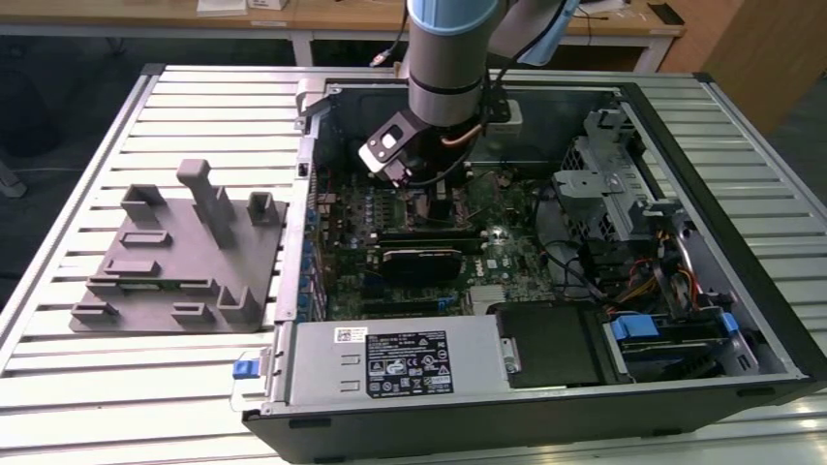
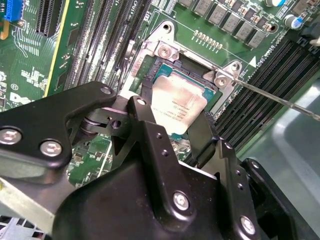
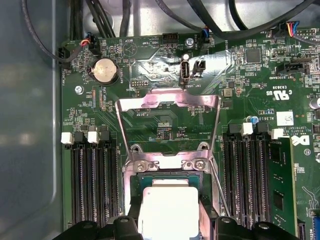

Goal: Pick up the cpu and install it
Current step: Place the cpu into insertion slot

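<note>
Placement is the step I judge to be in hand. The gripper (image 1: pixel 433 184) hangs inside the open computer case (image 1: pixel 762 320), in the upper middle of the exterior view, low over the motherboard (image 3: pixel 150 65). In both wrist views the fingers (image 2: pixel 145 120) are narrow, pressed against two opposite edges of the cpu (image 2: pixel 179 105). The cpu sits within the frame of the socket (image 2: pixel 167 50), whose load plate (image 3: pixel 167 100) is swung open. I cannot tell whether the chip is fully down. To my eye, the next move calls for keeping it level and square to the frame, with no sideways drag on the socket. The cpu is a flat square with a bright, faintly printed silver lid and a thin green rim.
</note>
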